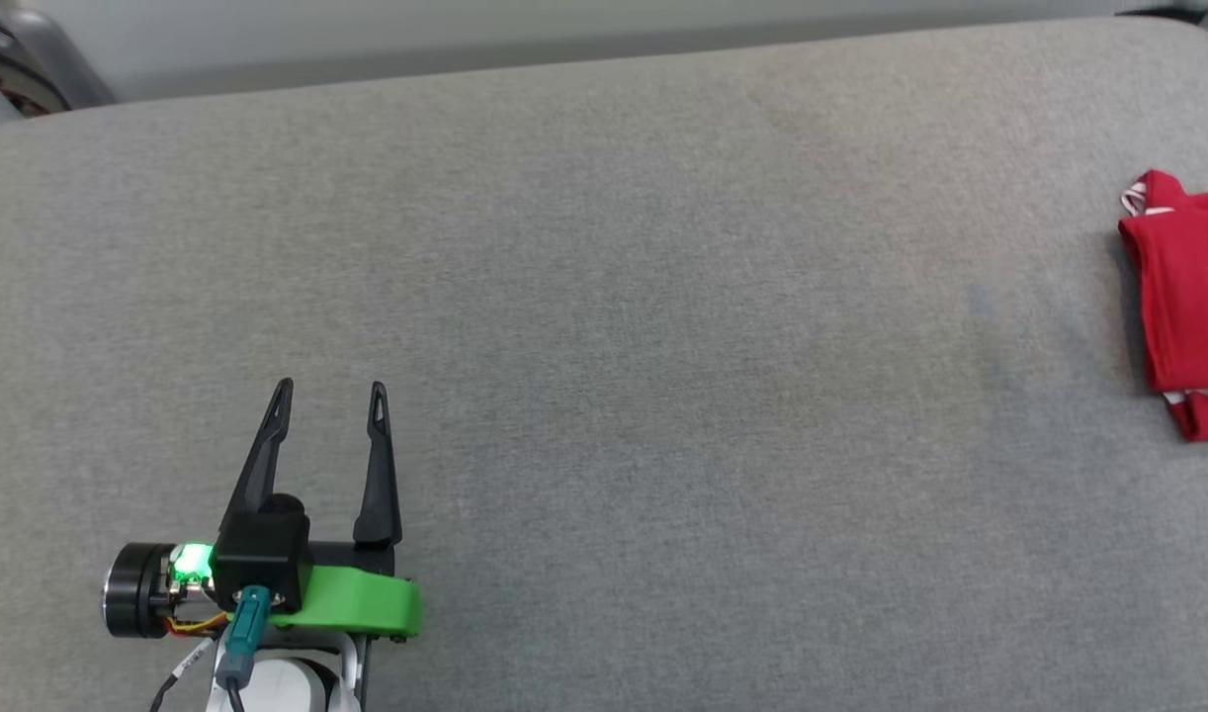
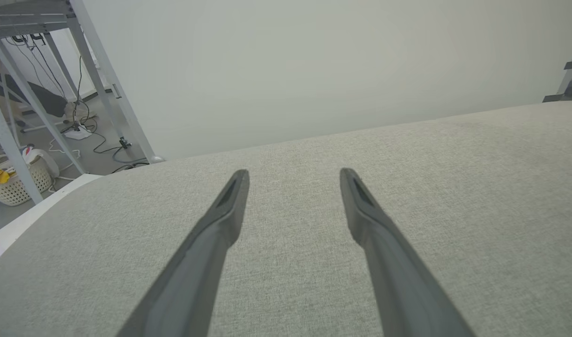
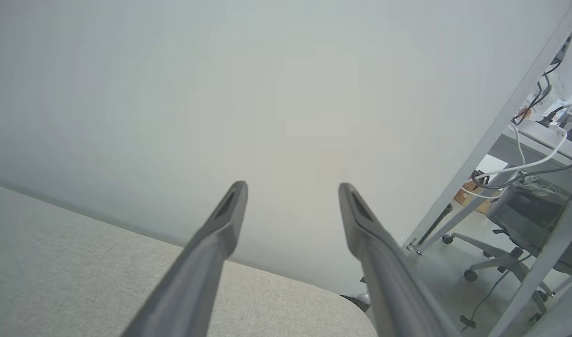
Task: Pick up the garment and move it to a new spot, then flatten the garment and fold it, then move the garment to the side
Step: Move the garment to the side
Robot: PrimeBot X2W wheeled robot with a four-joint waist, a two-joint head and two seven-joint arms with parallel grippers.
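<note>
1. Red cloth of the garment (image 1: 1182, 307) is seen folded into a compact bundle at the far right of the grey padded surface (image 1: 663, 297), partly cut off by the head view's border. How near the surface's edge it lies cannot be told, so it might be pushed off by a nudge.
2. The left gripper (image 1: 331, 388) is held spread and empty, well apart from the garment, so little risk is posed by it.
3. The right gripper (image 3: 291, 184) is likewise spread and empty, pointed at the wall. If it is swung back low, the loose fold could be snagged and undone.
</note>
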